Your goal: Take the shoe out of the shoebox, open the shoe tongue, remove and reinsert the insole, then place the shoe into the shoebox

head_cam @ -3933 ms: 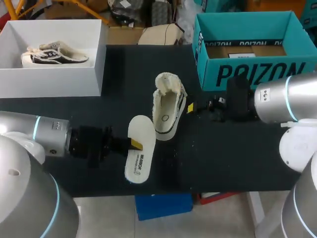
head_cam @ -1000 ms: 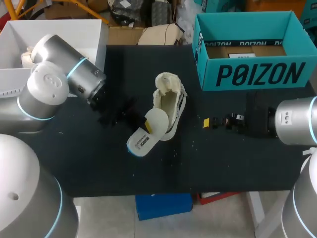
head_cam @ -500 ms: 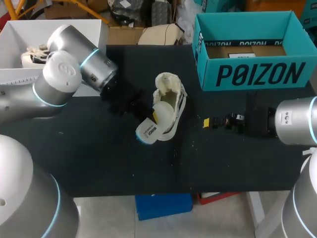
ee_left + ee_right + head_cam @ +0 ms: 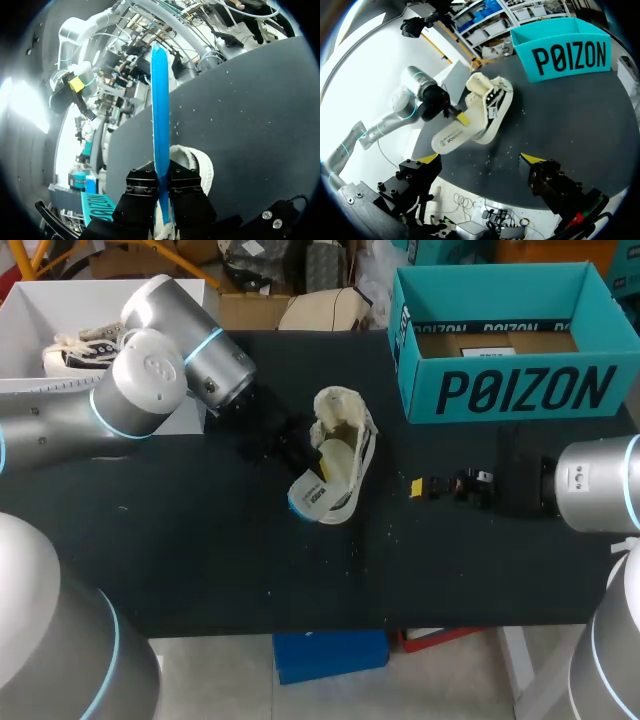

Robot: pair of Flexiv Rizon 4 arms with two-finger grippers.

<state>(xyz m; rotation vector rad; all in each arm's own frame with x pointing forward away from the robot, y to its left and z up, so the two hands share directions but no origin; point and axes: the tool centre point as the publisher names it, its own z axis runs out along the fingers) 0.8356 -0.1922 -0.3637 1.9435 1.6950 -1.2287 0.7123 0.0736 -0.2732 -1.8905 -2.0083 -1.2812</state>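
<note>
Cream shoe w/ white insole half in, near teal shoebox

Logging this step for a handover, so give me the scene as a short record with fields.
shoe: mid-table, outside both boxes
insole: partly in the shoe, one end sticking out
left claw: shut on the insole
right claw: open, empty, right of the shoe
teal box: far right, no shoe inside
white box: far left, holds a second shoe
</note>
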